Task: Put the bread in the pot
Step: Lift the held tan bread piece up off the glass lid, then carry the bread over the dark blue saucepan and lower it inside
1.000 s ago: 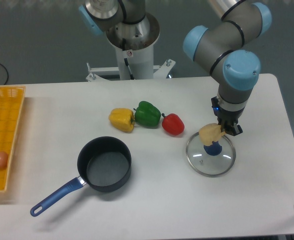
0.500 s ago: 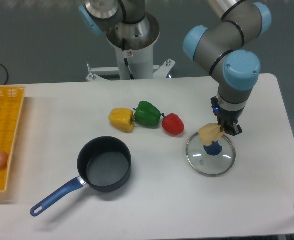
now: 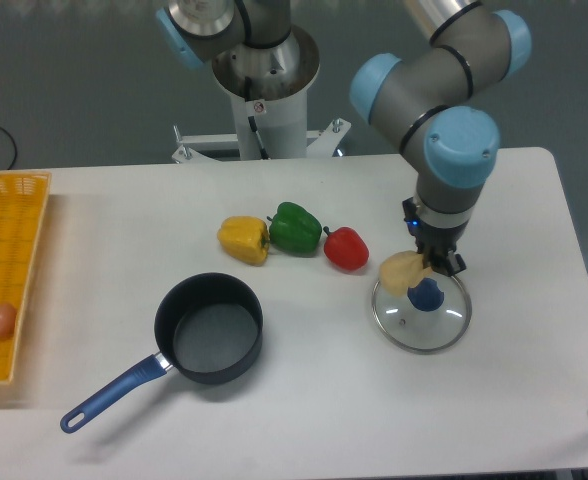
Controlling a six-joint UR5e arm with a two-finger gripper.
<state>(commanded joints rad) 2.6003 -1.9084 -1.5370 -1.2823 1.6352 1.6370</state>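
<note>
We have the bread [image 3: 402,272] gripped in our pincer [image 3: 429,266], mid-carry above the glass lid [image 3: 421,312]; next we travel far left to the pot [image 3: 209,328].

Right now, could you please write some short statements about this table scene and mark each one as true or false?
1. The gripper holds the bread. True.
2. The bread is already inside the pot. False: it is held over the glass lid.
3. The pot's blue handle points toward the front left. True.
4. The green pepper lies in the yellow tray. False: it lies on the table between the yellow pepper and the red pepper.
5. The egg is in the pot. False: it lies in the yellow tray.
</note>
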